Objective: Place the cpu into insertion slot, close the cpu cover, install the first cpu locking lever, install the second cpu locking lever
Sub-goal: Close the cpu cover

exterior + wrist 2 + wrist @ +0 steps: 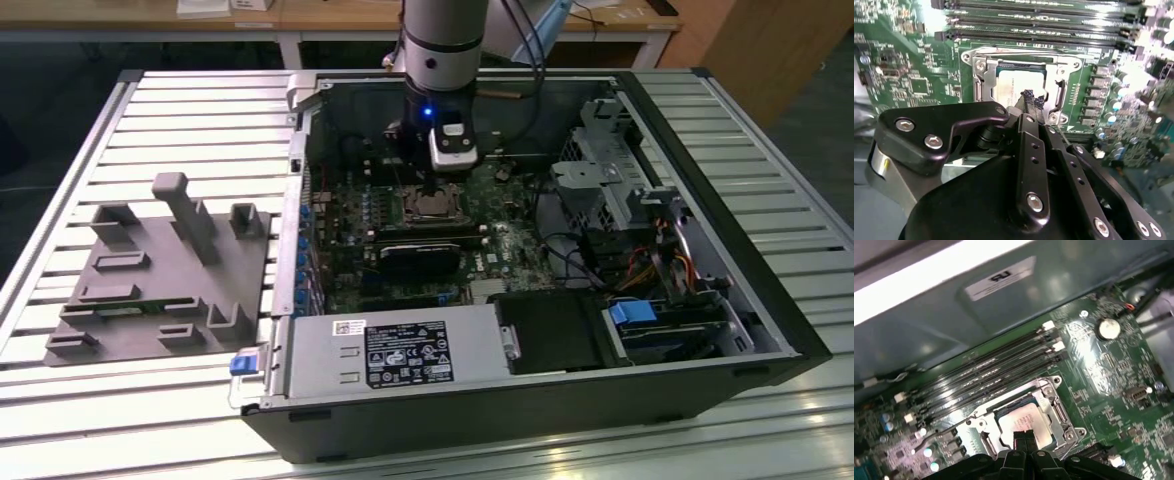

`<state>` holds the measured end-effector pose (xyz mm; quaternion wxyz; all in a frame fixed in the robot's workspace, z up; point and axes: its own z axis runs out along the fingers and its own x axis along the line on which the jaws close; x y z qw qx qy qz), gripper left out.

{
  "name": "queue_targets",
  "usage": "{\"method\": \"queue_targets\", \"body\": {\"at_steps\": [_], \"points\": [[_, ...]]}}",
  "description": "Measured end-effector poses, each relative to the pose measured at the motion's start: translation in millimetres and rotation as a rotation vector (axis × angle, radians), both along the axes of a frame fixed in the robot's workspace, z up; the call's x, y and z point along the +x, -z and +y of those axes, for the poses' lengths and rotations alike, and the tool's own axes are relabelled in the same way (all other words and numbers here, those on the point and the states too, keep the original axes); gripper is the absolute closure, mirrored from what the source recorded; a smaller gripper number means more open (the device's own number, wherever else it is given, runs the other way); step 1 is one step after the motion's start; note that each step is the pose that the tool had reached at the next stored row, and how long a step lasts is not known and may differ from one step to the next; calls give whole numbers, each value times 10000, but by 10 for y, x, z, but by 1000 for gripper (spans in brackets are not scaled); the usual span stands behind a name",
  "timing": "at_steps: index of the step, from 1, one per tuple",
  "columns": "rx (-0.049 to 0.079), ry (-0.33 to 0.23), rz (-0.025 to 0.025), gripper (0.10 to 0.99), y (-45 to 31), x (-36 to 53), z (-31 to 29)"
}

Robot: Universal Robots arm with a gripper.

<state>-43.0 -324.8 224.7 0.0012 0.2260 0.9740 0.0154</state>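
Observation:
The cpu (pixel 1016 86) lies flat in the insertion slot (pixel 434 207) on the green motherboard, its silvery top showing in both wrist views (pixel 1026 421). The cpu cover (pixel 979 75), a metal frame with a window, lies down around the chip. A thin locking lever (pixel 1019 51) runs along the frame's edge beside the memory slots. My gripper (pixel 1031 97) hangs just above the chip's edge with its black fingers (pixel 1019 439) pressed together and nothing between them. In the exterior view the gripper (pixel 431 190) sits directly over the socket inside the open computer case.
Long black memory slots (pixel 1044 30) run next to the socket. A black heatsink block (pixel 416 255) lies just in front of it, and the grey power supply (pixel 400 350) closer still. Drive cages and cables (pixel 641 220) fill the exterior view's right. A grey fixture (pixel 160 270) stands outside the case.

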Motion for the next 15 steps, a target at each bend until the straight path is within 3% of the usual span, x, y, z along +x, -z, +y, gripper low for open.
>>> {"method": "queue_targets", "body": {"at_steps": [15], "points": [[-9,-2729,-1,984,15,0,0]]}}
